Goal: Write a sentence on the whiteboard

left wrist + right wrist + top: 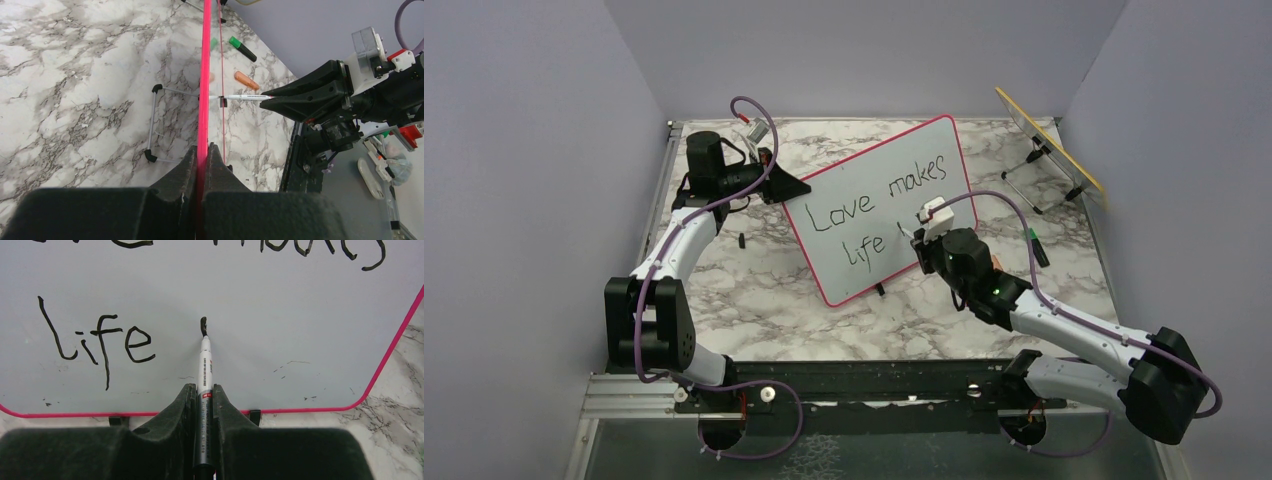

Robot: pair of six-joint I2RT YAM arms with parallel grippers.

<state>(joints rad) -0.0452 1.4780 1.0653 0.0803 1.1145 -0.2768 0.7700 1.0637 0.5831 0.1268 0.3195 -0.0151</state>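
The whiteboard [879,170], pink-framed, stands tilted on the marble table. On it the sentence [874,205] reads "Love makes" above "life", in black. My left gripper [796,187] is shut on the board's left edge; in the left wrist view the pink frame [203,75] runs up from between the closed fingers [202,152]. My right gripper [202,390] is shut on a grey-and-white marker [204,365]. The marker's tip touches the board [280,315] at a short fresh stroke [203,326] to the right of "life" [95,342].
A yellow-edged panel on a wire stand [1049,145] sits at the back right. A green marker [1036,245] lies right of the board, also in the left wrist view [242,48] beside an orange cap [246,80]. A wire support [152,122] rests behind the board.
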